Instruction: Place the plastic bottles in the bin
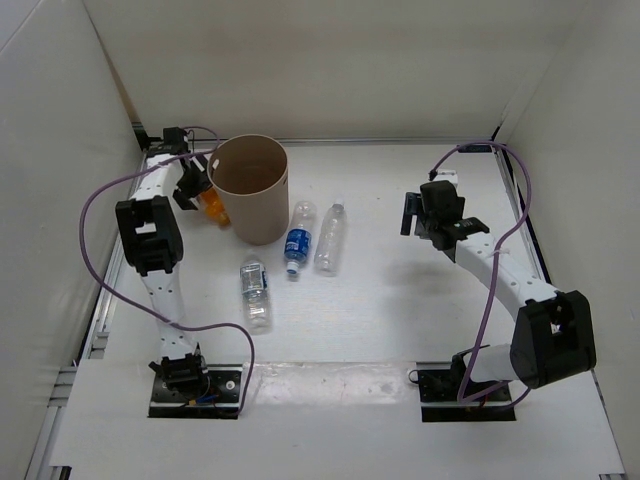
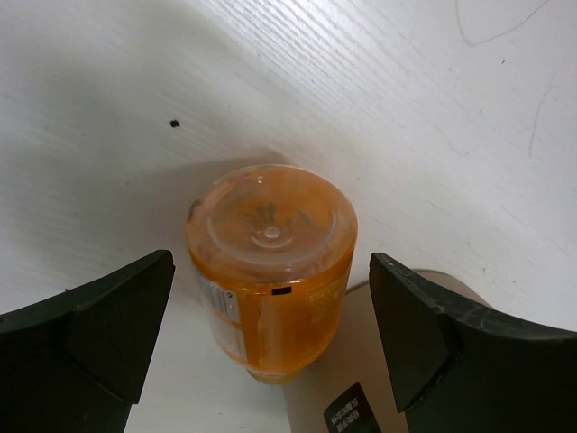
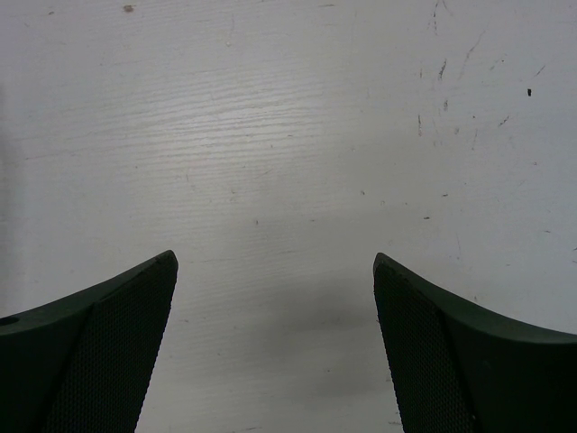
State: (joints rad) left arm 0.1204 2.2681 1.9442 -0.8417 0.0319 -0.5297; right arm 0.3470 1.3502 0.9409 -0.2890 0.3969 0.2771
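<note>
While the right gripper (image 3: pixel 275 262) hangs splayed over the bench (image 1: pixel 400 300) by its right edge, the left gripper (image 2: pixel 270 260) straddles the orange bottle (image 1: pixel 213 206) beside the bin (image 1: pixel 256 218), far-left corner, fingers unclenched.

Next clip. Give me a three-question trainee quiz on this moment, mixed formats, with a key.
1. True or false: the left gripper is shut on the orange bottle.
2. How many bottles are on the table outside the bin?
3. What is under the right gripper? A) a clear bottle B) bare table C) the bin

Key
1. False: its fingers stand open on either side of the bottle, not touching it.
2. Four: the orange bottle, the blue-labelled bottle, the plain bottle and the small-labelled bottle.
3. B
</note>
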